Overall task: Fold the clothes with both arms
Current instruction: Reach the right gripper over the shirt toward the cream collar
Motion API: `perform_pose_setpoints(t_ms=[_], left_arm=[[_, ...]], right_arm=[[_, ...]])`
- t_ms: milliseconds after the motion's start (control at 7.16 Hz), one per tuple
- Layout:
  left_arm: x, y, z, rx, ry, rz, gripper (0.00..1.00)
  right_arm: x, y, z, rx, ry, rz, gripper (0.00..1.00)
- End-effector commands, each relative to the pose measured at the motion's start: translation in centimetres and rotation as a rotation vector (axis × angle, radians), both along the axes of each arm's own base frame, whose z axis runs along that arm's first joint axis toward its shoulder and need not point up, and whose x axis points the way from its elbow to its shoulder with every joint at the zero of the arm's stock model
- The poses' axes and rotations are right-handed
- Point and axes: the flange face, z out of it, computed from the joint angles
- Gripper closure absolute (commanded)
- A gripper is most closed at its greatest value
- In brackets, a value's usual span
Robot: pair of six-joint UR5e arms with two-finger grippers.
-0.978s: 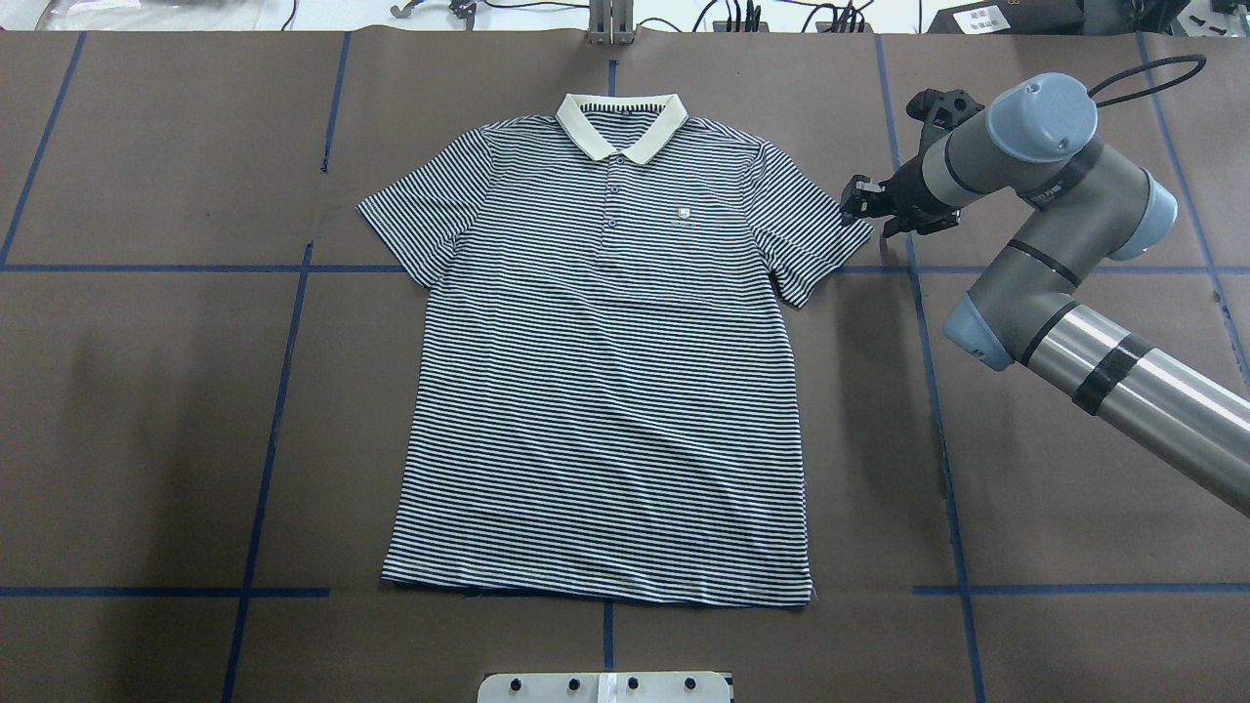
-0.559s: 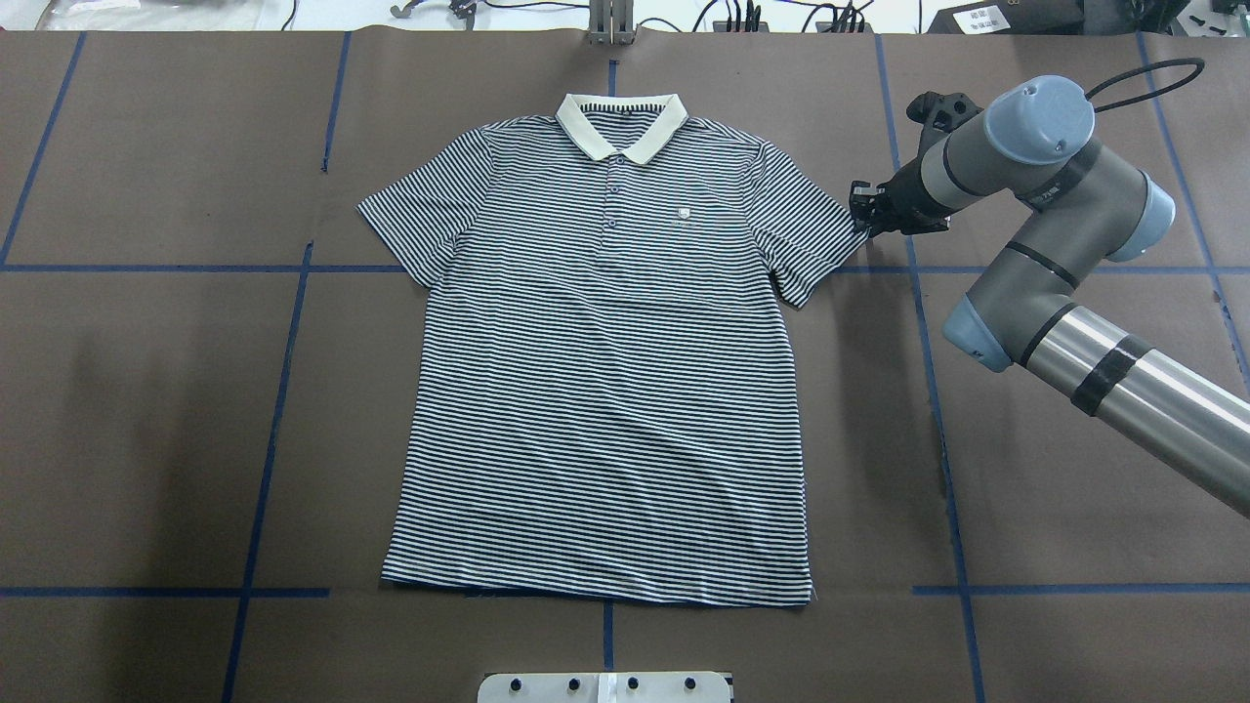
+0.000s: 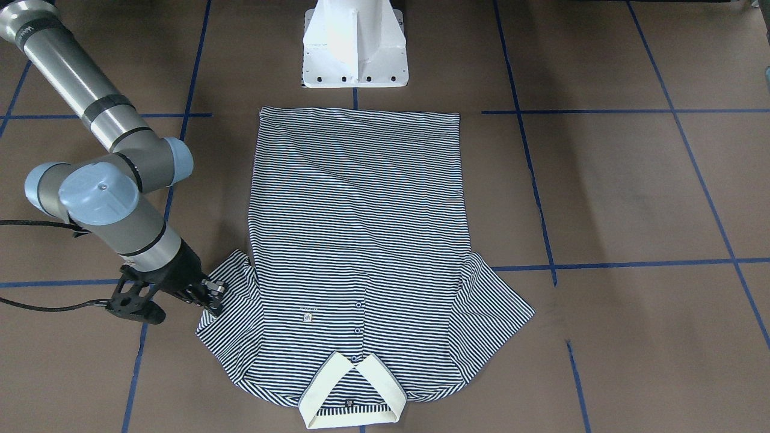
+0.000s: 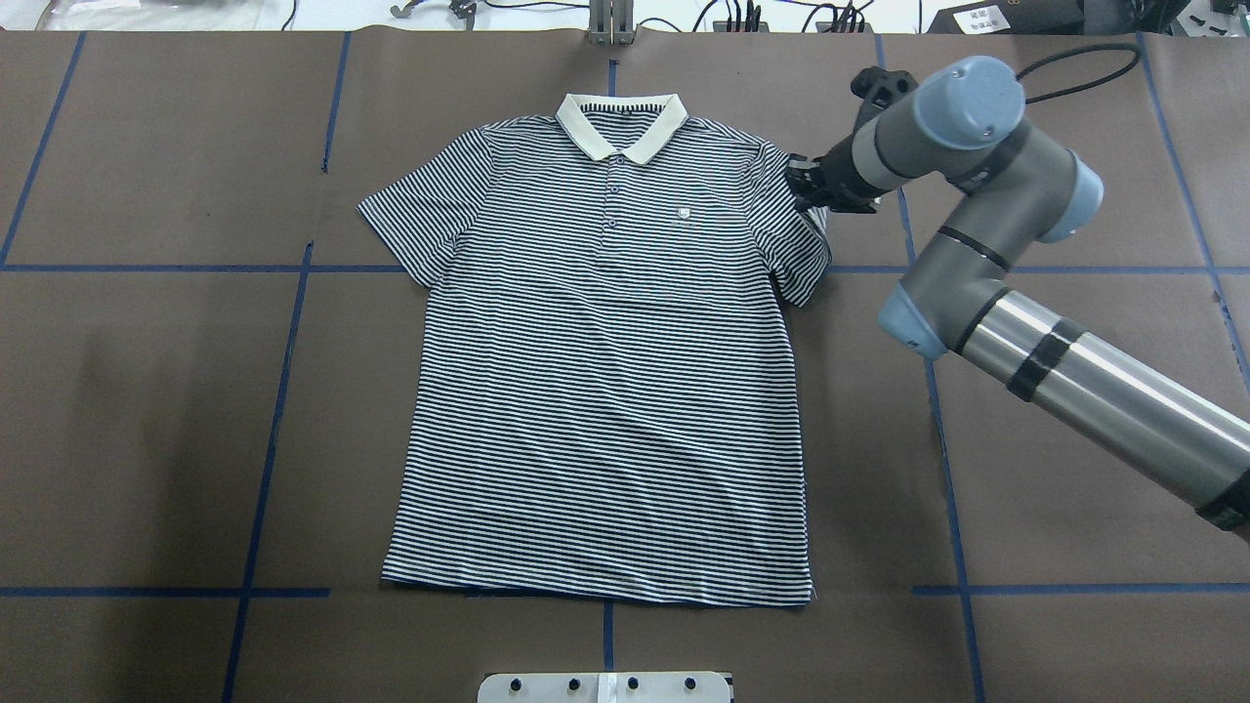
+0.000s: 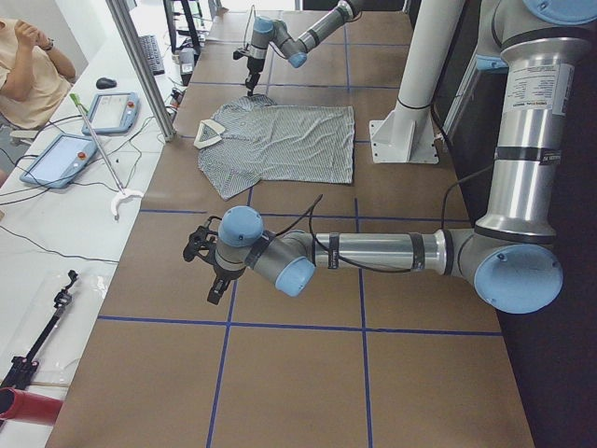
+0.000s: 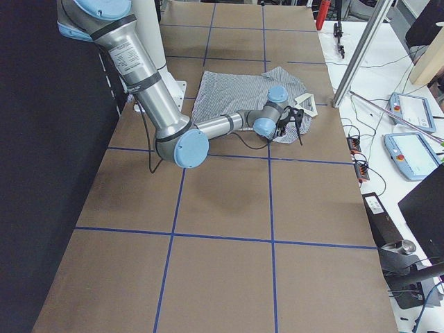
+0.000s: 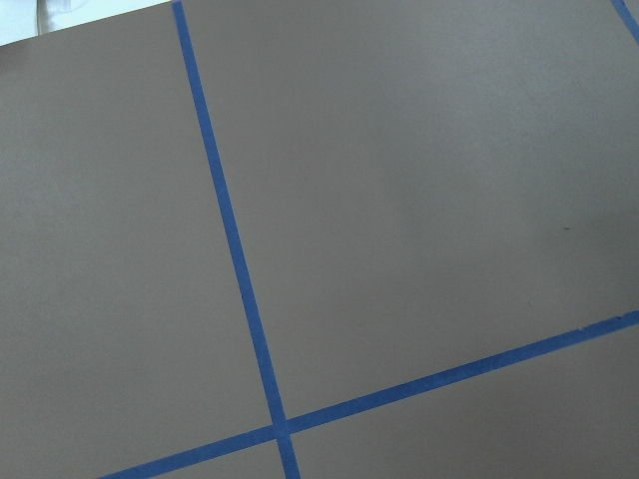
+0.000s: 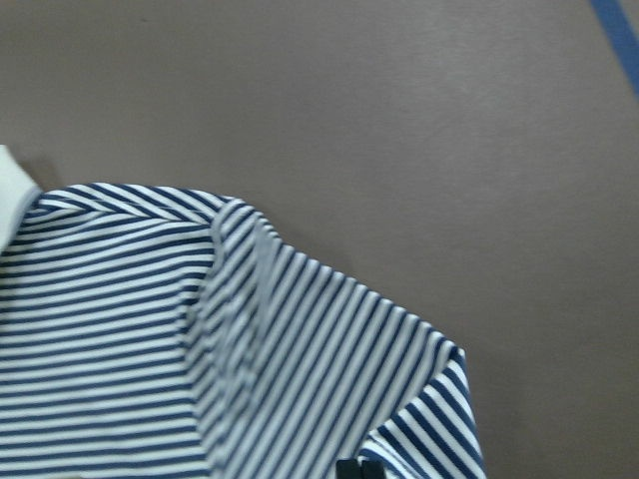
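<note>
Drags inward since a second ago the sleeve of the navy-and-white striped polo shirt (image 4: 596,391), black two-finger right gripper (image 4: 801,190) seemingly clamped closed on its hem.

Nothing legible anywhere. Small pale chest logo (image 4: 685,214) on striped polo shirt (image 4: 605,410), too tiny to read. White label (image 5: 539,86) on left arm (image 5: 373,250), print too small to read.

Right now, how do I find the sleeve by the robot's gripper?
Find the striped polo shirt spread on the brown table. From its cream collar, go out to the sleeve on the robot's right. Only this sleeve has its corner bunched in the right gripper; the other sleeve lies flat.
</note>
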Motion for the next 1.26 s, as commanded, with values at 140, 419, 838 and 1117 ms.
perform_pose_setpoints(t_ms=[140, 419, 838, 1117], left_arm=[[0.0, 0.0, -0.4, 0.008, 0.0, 0.0, 0.0], [0.0, 0.0, -0.5, 0.009, 0.002, 0.0, 0.0], [0.4, -0.6, -2.1, 0.082, 0.017, -0.003, 0.0], [4.2, -1.2, -4.2, 0.057, 0.101, -0.003, 0.0]], right_arm=[[-9.3, -1.8, -9.9, -0.002, -0.025, 0.127, 1.0], [-10.4, -2.1, -9.6, 0.006, 0.001, 0.145, 1.0], [-8.2, -1.3, -9.8, 0.062, -0.017, 0.141, 0.0], [-0.4, -0.5, -7.2, 0.068, -0.062, 0.152, 0.0]])
